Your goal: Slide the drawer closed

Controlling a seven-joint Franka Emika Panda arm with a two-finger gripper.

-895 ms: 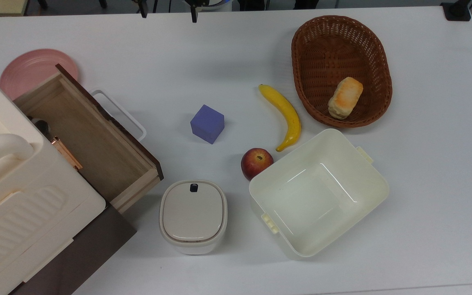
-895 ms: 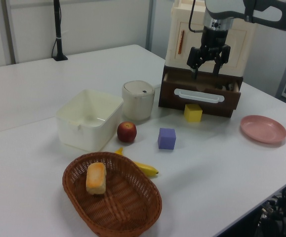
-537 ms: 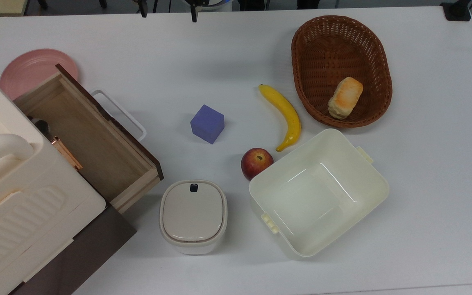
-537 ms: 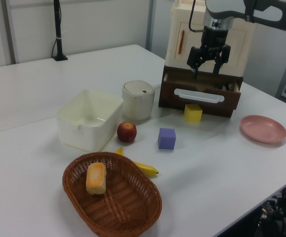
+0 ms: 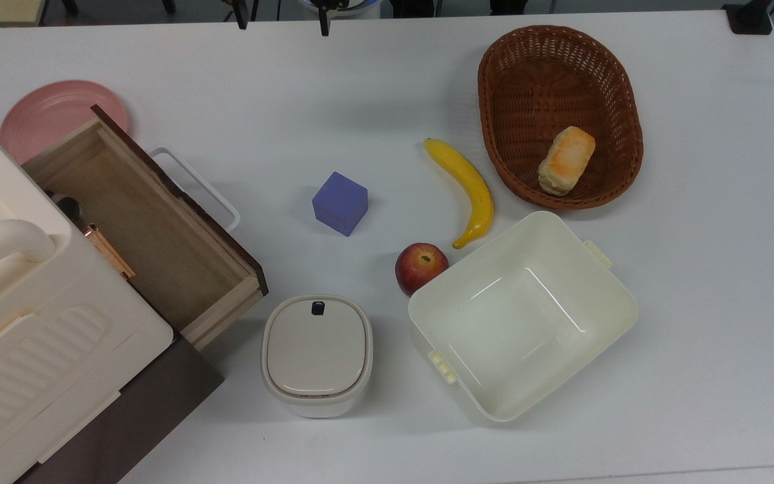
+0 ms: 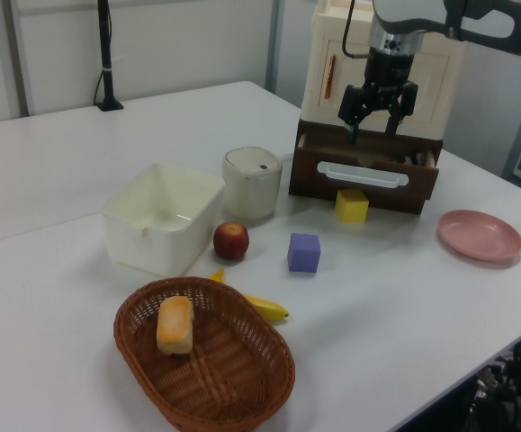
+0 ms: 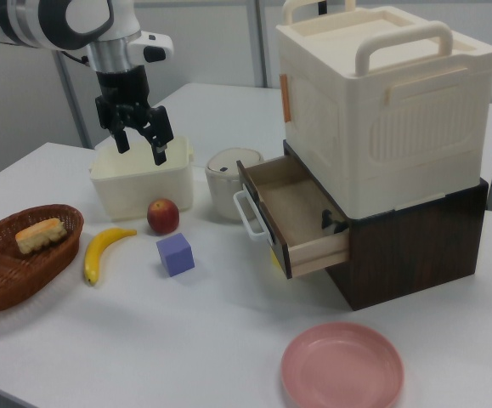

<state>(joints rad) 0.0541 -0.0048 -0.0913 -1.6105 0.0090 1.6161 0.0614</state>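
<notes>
1. White tabletop carries everything we see, with grey wall panels behind it in the left view.
2. We count one cabinet, cream on top and dark brown below, at 8 o'clock in the top view.
3. We count one drawer, pulled out of the cabinet toward 2 o'clock in the top view, its wooden inside open to us; its single white loop handle sits on the dark front panel.
4. We count one gripper, raised above the table with its two fingers spread and nothing between them; in the left view it hangs in front of the cabinet above the drawer, touching neither.
5. We count two cubes: one purple cube near the centre of the top view, and one yellow cube just before the drawer front in the left view.
6. We count one banana, one apple touching one cream tub, one lidded beige container, and one pink plate.
7. We count one wicker basket at 1 o'clock in the top view, holding one bread roll.
</notes>
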